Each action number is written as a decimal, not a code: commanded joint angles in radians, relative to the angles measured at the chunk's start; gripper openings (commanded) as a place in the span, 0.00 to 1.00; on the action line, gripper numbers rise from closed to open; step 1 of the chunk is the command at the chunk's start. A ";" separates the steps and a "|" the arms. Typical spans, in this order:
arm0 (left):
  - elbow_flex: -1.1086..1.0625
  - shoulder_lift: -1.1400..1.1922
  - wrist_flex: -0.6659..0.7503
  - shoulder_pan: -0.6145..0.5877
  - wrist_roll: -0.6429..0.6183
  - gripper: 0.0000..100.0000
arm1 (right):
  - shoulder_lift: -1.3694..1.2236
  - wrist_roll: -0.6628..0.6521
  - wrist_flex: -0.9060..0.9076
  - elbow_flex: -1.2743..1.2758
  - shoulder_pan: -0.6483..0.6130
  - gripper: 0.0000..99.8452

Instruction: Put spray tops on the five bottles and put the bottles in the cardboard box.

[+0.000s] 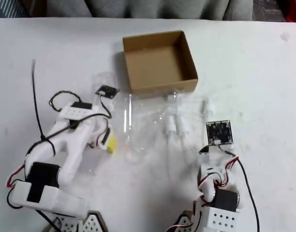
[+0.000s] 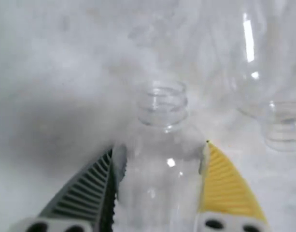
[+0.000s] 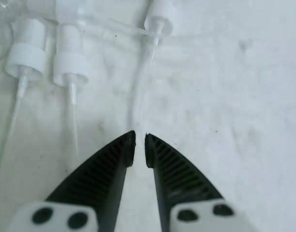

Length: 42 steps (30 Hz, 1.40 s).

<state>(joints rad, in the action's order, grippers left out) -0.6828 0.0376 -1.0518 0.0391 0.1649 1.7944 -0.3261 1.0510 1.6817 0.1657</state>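
My left gripper [image 2: 160, 147] is shut on a clear bottle [image 2: 162, 174], its grey and yellow fingers [image 2: 225, 183] pressing the body on both sides. The bottle's open threaded neck [image 2: 163, 102] has no top. In the high view this gripper [image 1: 107, 141] sits left of several clear bottles [image 1: 129, 126] lying below the cardboard box [image 1: 138, 50]. My right gripper [image 3: 138, 145] is shut, its black tips just short of the thin dip tube [image 3: 139, 92] of one white spray top [image 3: 158, 19]. Two more spray tops [image 3: 26, 47] [image 3: 70, 62] lie side by side beyond it.
The box stands open at the table's far middle. A second bottle neck [image 2: 281, 126] and a larger clear bottle [image 2: 244, 53] lie close to the held one. Loose spray tops [image 1: 174, 123] rest between the arms. Black cables [image 1: 36, 106] trail by the left arm.
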 commanded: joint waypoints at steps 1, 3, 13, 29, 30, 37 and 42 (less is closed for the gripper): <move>0.025 -0.004 0.031 -0.010 0.014 0.04 | 0.008 -0.008 -0.008 0.008 0.012 0.02; 0.025 -0.005 0.031 -0.015 0.014 0.02 | 0.008 -0.008 -0.008 0.006 0.018 0.02; 0.025 -0.007 0.026 -0.018 0.014 0.02 | 0.007 -0.061 -0.053 -0.149 -0.002 0.02; 0.025 -0.007 0.023 -0.018 0.021 0.02 | -0.387 -0.002 -0.056 -0.485 -0.291 0.02; 0.025 -0.007 0.023 -0.018 0.021 0.02 | -0.460 0.009 -0.051 -0.523 -0.291 0.02; 0.026 -0.007 0.023 -0.044 0.021 0.02 | -0.957 0.023 -0.050 -0.733 -0.285 0.10; 0.026 -0.007 0.025 -0.044 0.021 0.02 | -1.236 0.023 -0.056 -0.868 -0.288 0.14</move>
<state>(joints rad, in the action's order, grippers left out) -0.6828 0.0361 -1.0518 0.0376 0.1726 0.6912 -0.3107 1.0127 0.9237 -0.1151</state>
